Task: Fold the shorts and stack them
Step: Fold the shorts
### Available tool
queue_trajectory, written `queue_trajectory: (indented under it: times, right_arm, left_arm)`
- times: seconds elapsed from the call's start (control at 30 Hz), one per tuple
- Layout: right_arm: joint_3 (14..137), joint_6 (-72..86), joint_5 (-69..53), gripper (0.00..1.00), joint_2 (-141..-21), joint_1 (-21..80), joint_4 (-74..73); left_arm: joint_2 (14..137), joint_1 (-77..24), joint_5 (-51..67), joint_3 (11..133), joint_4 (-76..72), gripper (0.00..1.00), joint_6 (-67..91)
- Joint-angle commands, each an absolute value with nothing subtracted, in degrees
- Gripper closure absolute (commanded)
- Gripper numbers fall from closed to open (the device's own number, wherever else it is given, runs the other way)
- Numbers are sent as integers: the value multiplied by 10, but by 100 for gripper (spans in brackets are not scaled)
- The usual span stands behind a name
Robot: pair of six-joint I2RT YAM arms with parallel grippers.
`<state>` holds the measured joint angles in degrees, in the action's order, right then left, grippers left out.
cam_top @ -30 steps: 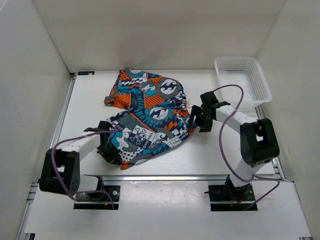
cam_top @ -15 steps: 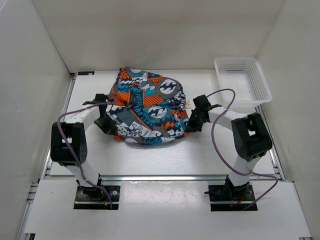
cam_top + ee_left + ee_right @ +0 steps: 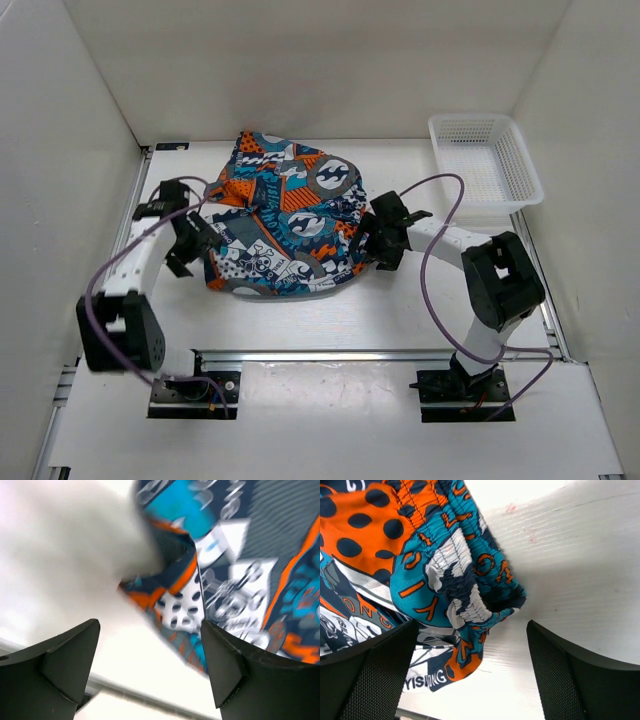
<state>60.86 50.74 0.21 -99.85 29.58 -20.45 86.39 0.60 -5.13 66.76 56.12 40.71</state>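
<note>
The shorts (image 3: pixel 285 215), a busy orange, teal and grey print, lie bunched and folded over on themselves at the middle of the white table (image 3: pixel 400 310). My left gripper (image 3: pixel 195 245) sits at their left edge, open; in the blurred left wrist view the left gripper (image 3: pixel 150 667) has part of the shorts and some bare table between its fingers. At their right edge my right gripper (image 3: pixel 372 243) is open too. In the right wrist view the right gripper (image 3: pixel 472 667) stands wide around the gathered waistband of the shorts (image 3: pixel 420 570), not pinching it.
A white mesh basket (image 3: pixel 518 165) stands at the back right corner. White walls enclose the table on the left, back and right. A metal rail (image 3: pixel 330 353) runs along the near edge, just beyond the arm bases.
The left gripper carried the near part of the shorts toward the back, folding it over, then opened and let go. The left arm swung left and back.
</note>
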Motion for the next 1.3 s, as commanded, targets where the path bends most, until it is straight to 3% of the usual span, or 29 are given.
queue_trajectory:
  times: [0.0, 0.17, 0.47, 0.8, 0.97, 1.07, 1.1, 1.13, 1.27]
  right_arm:
    - [613, 493, 36, 6, -964, 294, -219]
    - [613, 487, 42, 6, -953, 294, -224]
    - [590, 468, 53, 6, -905, 289, -243]
    - [567, 458, 47, 5, -881, 273, -243]
    - [541, 453, 30, 5, -853, 254, -243]
    - [520, 453, 18, 5, -839, 238, -243]
    - [515, 453, 2, 5, -839, 229, -236]
    - [515, 453, -10, 5, -839, 221, -236]
    - [500, 453, -72, 7, -846, 221, -182]
  left_arm:
    - [750, 24, -22, 602, 598, 6, 402]
    - [674, 30, 34, 489, 585, 12, 475]
    - [673, 30, 62, 387, 557, 19, 591]
    - [736, 35, -2, 356, 517, 22, 660]
    - [758, 35, -29, 367, 487, 29, 683]
    - [787, 35, -43, 391, 487, 49, 683]
    - [794, 35, -43, 398, 487, 74, 678]
    - [801, 35, -49, 405, 487, 87, 678]
    - [824, 29, -49, 424, 487, 90, 658]
